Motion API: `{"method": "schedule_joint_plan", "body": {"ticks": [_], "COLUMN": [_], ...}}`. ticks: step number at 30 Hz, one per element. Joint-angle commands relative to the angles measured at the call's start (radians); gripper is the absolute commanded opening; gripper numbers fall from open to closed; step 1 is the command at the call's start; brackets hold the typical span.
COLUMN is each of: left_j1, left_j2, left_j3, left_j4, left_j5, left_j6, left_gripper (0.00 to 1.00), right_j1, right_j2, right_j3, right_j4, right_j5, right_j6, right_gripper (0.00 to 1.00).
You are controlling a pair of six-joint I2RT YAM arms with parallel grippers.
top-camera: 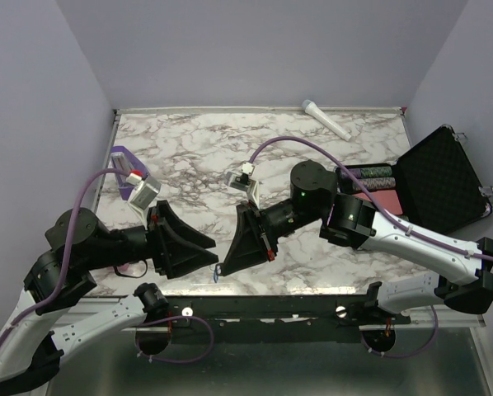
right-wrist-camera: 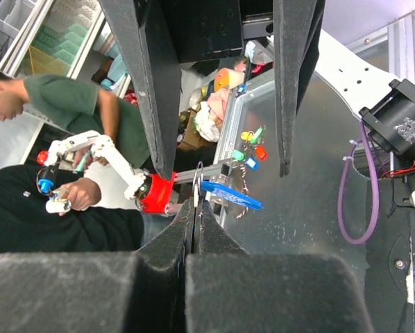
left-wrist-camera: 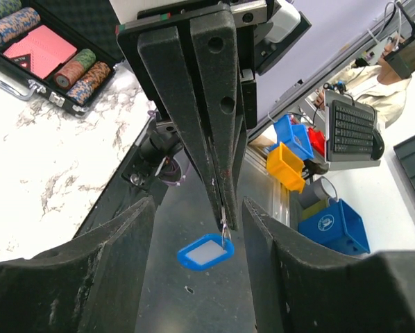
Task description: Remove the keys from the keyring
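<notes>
The keyring's blue oval tag (left-wrist-camera: 206,251) hangs by its thin metal ring (left-wrist-camera: 224,231) from the tips of my right gripper (left-wrist-camera: 220,208). In the right wrist view my right gripper (right-wrist-camera: 196,207) is shut on the silver metal, with the ring loop (right-wrist-camera: 197,177) and the blue tag (right-wrist-camera: 232,195) sticking out past the tips. I cannot tell the key apart from the ring in the pinch. My left gripper (left-wrist-camera: 197,205) is open, one finger on each side of the tag without touching it. From above, the left gripper (top-camera: 216,253) and right gripper (top-camera: 223,266) meet tip to tip at the table's front edge.
An open black case of poker chips (top-camera: 428,186) lies at the right. A white tube (top-camera: 327,120) lies at the back. A purple open box (top-camera: 124,157) sits at the left. The grippers hang over the marble table near its front edge (top-camera: 312,285).
</notes>
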Motion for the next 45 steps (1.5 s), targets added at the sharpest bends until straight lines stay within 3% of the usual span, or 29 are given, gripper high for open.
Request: {"method": "schedule_joint_plan", "body": {"ticks": [1,7,17,27,29,32,45], "left_j1": [-0.005,-0.003,-0.005,-0.005,-0.003,-0.003,-0.005], "left_j2": [-0.011,0.012,0.047,0.042,0.041,0.029,-0.002], "left_j3": [0.037,0.051,0.077,0.073,0.068,0.051,0.046], "left_j4": [-0.009,-0.047,-0.126,-0.118,-0.107,-0.090,-0.078], "left_j5": [-0.027,0.038,0.107,0.102,0.101,0.064,-0.143], "left_j6": [0.021,0.052,0.095,0.099,0.095,0.073,-0.028], "left_gripper": [0.58,0.44,0.43,0.30,0.23,0.00,0.00], "right_j1": [0.002,0.002,0.000,0.000,0.002,0.000,0.000], "right_j2": [-0.014,-0.009,0.002,0.011,0.011,0.009,0.006], "right_j3": [0.020,0.027,0.040,0.041,0.041,0.043,0.040], "right_j4": [-0.023,-0.029,-0.042,-0.046,-0.044,-0.046,-0.032], "right_j5": [0.010,0.013,0.012,0.012,0.012,0.020,0.118], "right_j6": [-0.018,-0.021,-0.029,-0.029,-0.027,-0.029,-0.023], "right_gripper": [0.01,0.01,0.01,0.01,0.01,0.01,0.01]}}
